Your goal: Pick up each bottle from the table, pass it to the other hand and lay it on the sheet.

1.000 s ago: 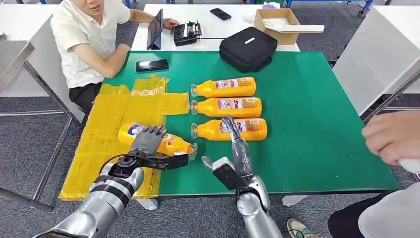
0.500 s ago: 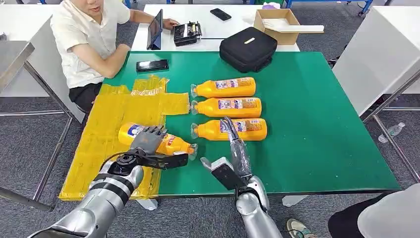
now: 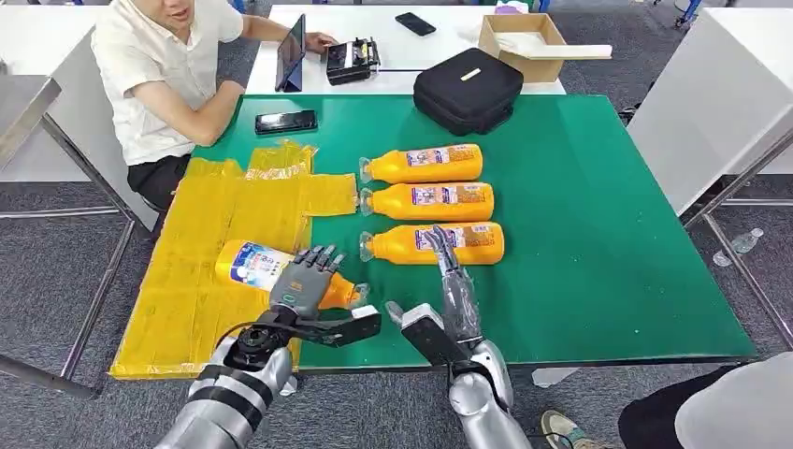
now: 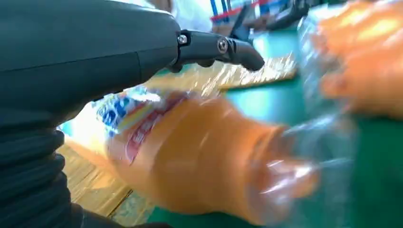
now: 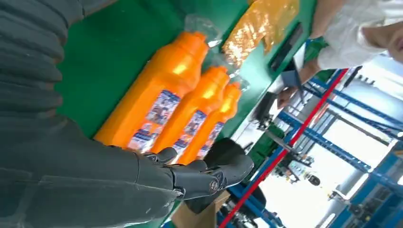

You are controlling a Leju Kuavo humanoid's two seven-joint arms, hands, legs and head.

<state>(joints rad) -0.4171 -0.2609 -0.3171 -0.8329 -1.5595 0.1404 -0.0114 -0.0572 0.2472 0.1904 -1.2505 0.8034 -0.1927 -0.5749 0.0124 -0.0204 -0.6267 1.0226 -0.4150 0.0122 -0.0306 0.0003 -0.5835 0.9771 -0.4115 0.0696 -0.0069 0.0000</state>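
Observation:
An orange bottle lies on its side on the yellow sheet, cap end toward the green table. My left hand hovers over its neck end, fingers spread and thumb stuck out, gripping nothing. In the left wrist view the bottle lies blurred under the raised fingers. Three more orange bottles lie in a row on the table. My right hand is open, its fingertips reaching over the nearest one.
A person in a white shirt sits at the far left corner, by a black phone. A black bag and a cardboard box stand at the back. Another person's clothing shows at the near right.
My left hand has slid right along the bottle on the sheet toward the cap. The right hand has barely moved. A person's hand at the right edge is gone.

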